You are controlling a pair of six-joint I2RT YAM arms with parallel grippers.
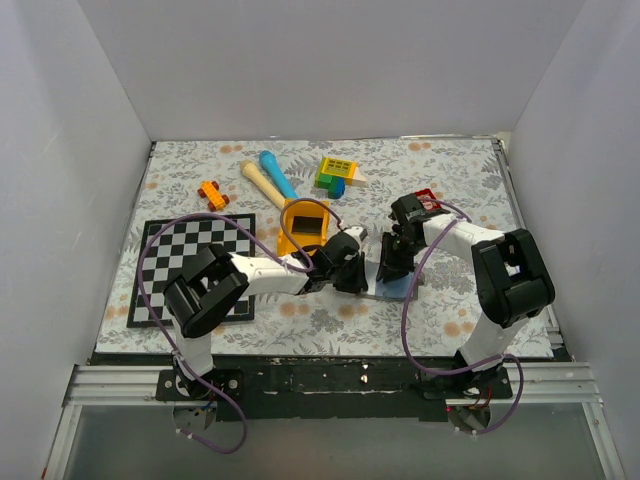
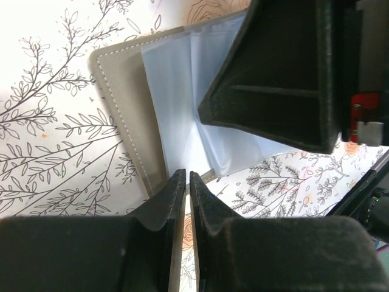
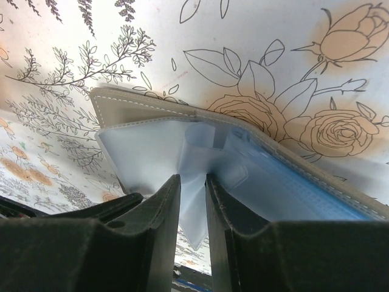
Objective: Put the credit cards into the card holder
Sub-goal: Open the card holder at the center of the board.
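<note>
The floral tabletop [image 1: 460,300] has both arms reaching into the middle, and the card holder [image 3: 152,106] lies open on it right of centre, toward the near side, between the two hands and a bit right of the orange tray [image 1: 287,236]. My read is it's a two-handed spread. The right hand [image 3: 192,179] is squeezed narrow on a clear sleeve [image 3: 192,213] of the holder, probably lifting it so a pocket gapes. The left hand [image 2: 186,175] sits at the holder's opposite edge with only a slit between its tips, I'd guess to stop the thing sliding, though I honestly can't tell if it's actually nipping the cover. From overhead you get the layout, but the holder is mostly buried under the hands. The right wrist view is the only one showing the sleeve caught in the grip, and the left wrist view shows the stitched grey cover lying flat with the pale pockets fanned open. No credit cards show up in any view.
</note>
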